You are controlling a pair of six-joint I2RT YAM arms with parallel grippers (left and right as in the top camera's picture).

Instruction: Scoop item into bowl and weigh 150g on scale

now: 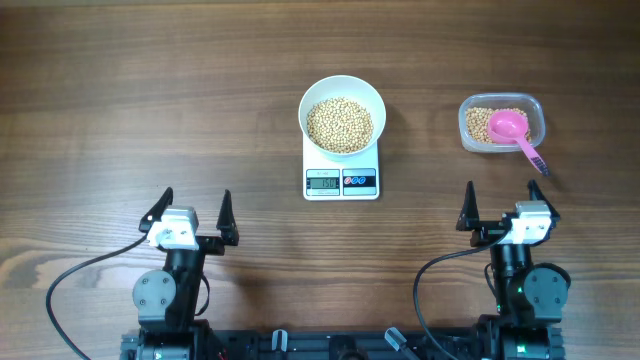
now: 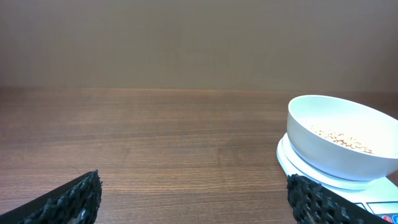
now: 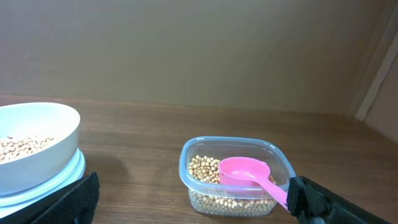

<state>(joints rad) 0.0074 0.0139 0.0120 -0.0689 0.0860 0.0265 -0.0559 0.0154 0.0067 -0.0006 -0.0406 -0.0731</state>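
Sitting heaped in the white bowl on the scale, the loose, roll-prone soybeans are best handled via the pink scoop handle in the tub, both left gripper and right gripper being splayed and empty.

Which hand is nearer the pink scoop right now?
Right. The right hand sits just below the pink scoop resting in the clear tub. The left hand is far across the table, beyond the scale.
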